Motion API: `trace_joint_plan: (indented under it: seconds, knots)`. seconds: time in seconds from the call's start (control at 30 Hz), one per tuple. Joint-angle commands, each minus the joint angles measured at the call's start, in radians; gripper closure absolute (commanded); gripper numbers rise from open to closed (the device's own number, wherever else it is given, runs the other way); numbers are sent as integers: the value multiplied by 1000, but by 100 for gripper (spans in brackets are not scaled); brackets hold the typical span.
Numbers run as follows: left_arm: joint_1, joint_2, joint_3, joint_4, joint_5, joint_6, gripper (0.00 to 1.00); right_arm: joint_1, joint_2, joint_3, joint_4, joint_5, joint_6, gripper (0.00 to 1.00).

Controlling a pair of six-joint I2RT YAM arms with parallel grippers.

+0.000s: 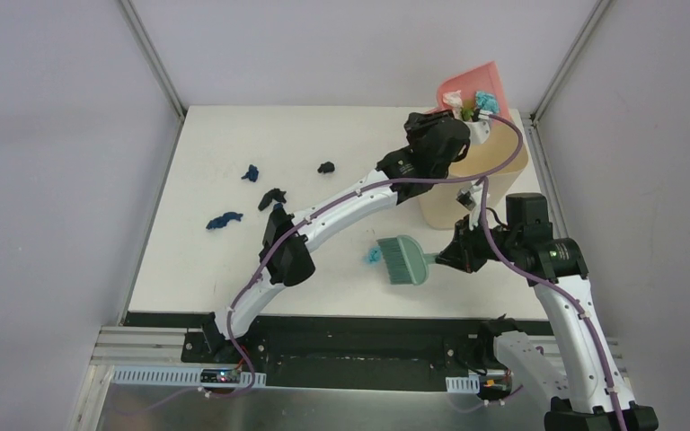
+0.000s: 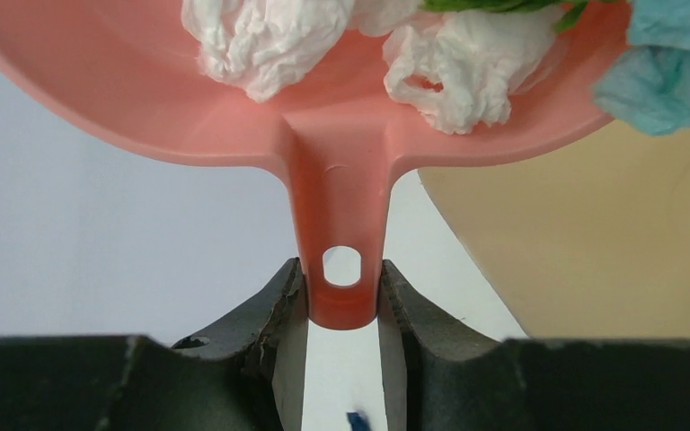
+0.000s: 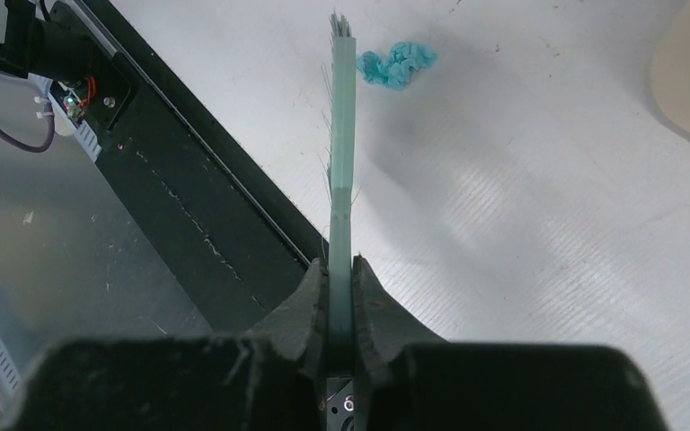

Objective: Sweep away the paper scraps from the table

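Five paper scraps point(image 1: 224, 220) lie on the table point(image 1: 216, 135); left gripper point(image 2: 342, 301) clamps one dustpan point(image 2: 341, 180), right gripper point(image 3: 341, 301) one brush point(image 3: 342, 162).

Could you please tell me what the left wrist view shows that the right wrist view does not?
Only the left wrist view: the left gripper shut on the handle of the pink dustpan, with white wads lying in the pan. Only the right wrist view: the right gripper shut on the teal brush, seen edge-on, and a light teal scrap on the table near its bristles. Both: the white table and part of the beige bin.
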Motion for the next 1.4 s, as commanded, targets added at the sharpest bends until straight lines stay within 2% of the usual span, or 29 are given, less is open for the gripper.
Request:
trace_joint_plan:
  seconds: [0.0,0.23,0.37,0.47,0.87,1.17,1.37]
  knots:
    - [-3,-20,-65,292,-86,296,100,-5,-4,16,16,-48,-30,100]
    - [-5,-26,-224,678,-90,671,100,-5,-8,15,10,-60,-40,100]
    - [-18,-31,-363,997,-38,962,100,-6,-8,16,10,-62,-41,100]
    - [-18,-39,-394,1069,-9,1048,100,-6,-9,15,9,-63,-42,100]
    - [-17,-42,-397,1080,6,1051,100,-7,-12,15,9,-66,-44,100]
    - [-2,-101,-270,937,-121,844,100,-9,-31,14,5,-67,-47,100]
    - [-2,-242,-246,643,-169,604,100,-12,11,95,-43,-78,-52,100]
